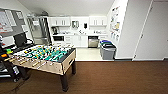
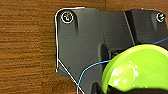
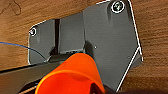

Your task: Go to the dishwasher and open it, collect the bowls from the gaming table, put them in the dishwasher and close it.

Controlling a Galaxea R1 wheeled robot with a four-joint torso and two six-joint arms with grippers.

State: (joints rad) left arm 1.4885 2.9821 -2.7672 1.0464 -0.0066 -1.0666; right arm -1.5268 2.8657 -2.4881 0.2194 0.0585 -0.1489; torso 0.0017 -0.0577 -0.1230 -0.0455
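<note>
Over brown floor (image 2: pixel 25 50), left jaws grasp a green bowl (image 2: pixel 140 67), right jaws an orange bowl (image 3: pixel 72 75); dishwasher (image 1: pixel 93 41) far ahead.

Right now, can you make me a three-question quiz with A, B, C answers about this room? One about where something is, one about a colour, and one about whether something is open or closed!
1. Where is the dishwasher?
A. Under the kitchen counter at the far end of the room
B. Beside the table-football table's legs
C. On the brown floor by the robot

2. What colour is the bowl in the left wrist view?
A. Blue
B. Bright green
C. White

3. Is the dishwasher's door open or closed?
A. Folded down, open
C. Taken off
B. Closed

Answers:
1. A, its grey front sits among the white cabinets, left of the bins.
2. B, it shows bright green against the dark plate; an orange bowl shows in the right wrist view.
3. B, the grey front stands upright, flush with the cabinets.
</note>
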